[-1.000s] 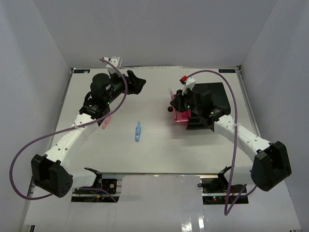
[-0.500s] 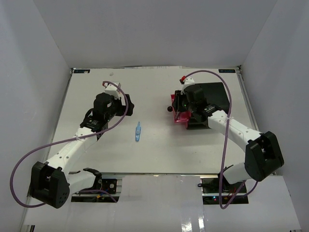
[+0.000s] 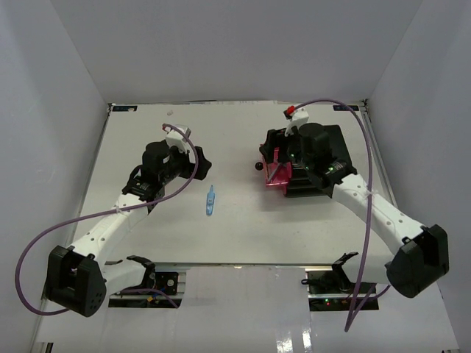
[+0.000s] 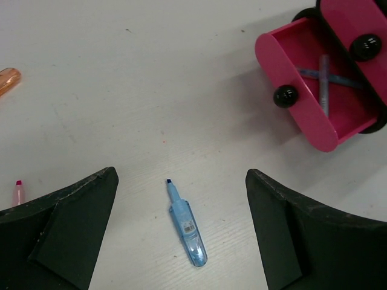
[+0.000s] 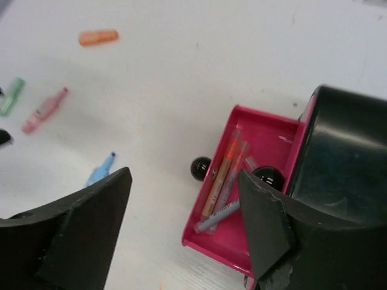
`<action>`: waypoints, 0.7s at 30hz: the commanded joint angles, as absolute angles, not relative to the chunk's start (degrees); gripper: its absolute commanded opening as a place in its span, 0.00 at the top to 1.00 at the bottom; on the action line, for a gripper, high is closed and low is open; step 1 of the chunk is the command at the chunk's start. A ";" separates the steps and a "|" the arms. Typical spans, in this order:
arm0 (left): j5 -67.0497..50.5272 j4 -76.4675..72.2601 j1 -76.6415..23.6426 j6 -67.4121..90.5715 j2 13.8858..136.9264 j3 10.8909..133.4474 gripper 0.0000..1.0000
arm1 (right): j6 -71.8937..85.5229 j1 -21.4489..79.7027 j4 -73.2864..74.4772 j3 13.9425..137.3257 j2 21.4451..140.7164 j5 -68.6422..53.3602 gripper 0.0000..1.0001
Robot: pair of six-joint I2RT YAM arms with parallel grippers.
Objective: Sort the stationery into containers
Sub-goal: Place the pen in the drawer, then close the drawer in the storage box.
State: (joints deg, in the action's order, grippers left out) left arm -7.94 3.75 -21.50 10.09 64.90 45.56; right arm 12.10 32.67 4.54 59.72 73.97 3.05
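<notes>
There are two arms, the left arm (image 3: 110,217) and the right arm (image 3: 368,209), each with one gripper. One black cabinet (image 3: 324,151) stands toward the far right corner of the table (image 3: 243,228). Two pink drawers show their round knobs (image 4: 285,96): the lower drawer (image 4: 302,121) is pulled out and the upper drawer (image 4: 344,24) only a little. In the open one I count at least three thin pens (image 5: 219,184), one with an orange tip; the exact number I cannot tell. Four loose pieces lie on the table: an orange cap (image 5: 98,37), a green piece (image 5: 12,95), a pink piece (image 5: 45,110) and the light-blue piece (image 3: 211,200), about in the middle of the table, a little toward the left edge.

Compared with one second ago, the left gripper (image 3: 200,159) has come back from the far edge toward the middle. The right gripper (image 3: 278,147) remains over the drawers. The light-blue piece has not moved.

The left fingers (image 4: 60,235) are spread wide and hold nothing. In the left wrist view the light-blue piece lies on the table between them, untouched, and the open drawer is well apart. The right fingers (image 5: 66,235) are also spread and empty. The open drawer with its pens lies below the gap, nearer the finger on the cabinet side, and the light-blue piece shows just beside the tip of the other finger.
</notes>
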 commanded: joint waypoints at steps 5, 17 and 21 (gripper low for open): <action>-26.26 1.49 -21.45 8.26 67.49 47.81 0.02 | 8.61 24.63 4.22 64.86 65.92 5.63 0.09; -28.21 -5.09 -29.97 4.83 88.30 59.67 0.02 | 17.65 -2.89 4.48 63.72 67.85 -8.07 0.02; -29.70 -7.90 -31.11 3.26 94.37 62.48 0.06 | 19.59 -6.15 4.31 63.20 70.40 -12.39 0.02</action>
State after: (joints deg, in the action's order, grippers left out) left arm -27.24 -4.43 -30.61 5.34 92.23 59.68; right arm 16.40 -5.15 5.06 63.51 69.21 -6.33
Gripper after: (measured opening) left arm 0.962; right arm 0.983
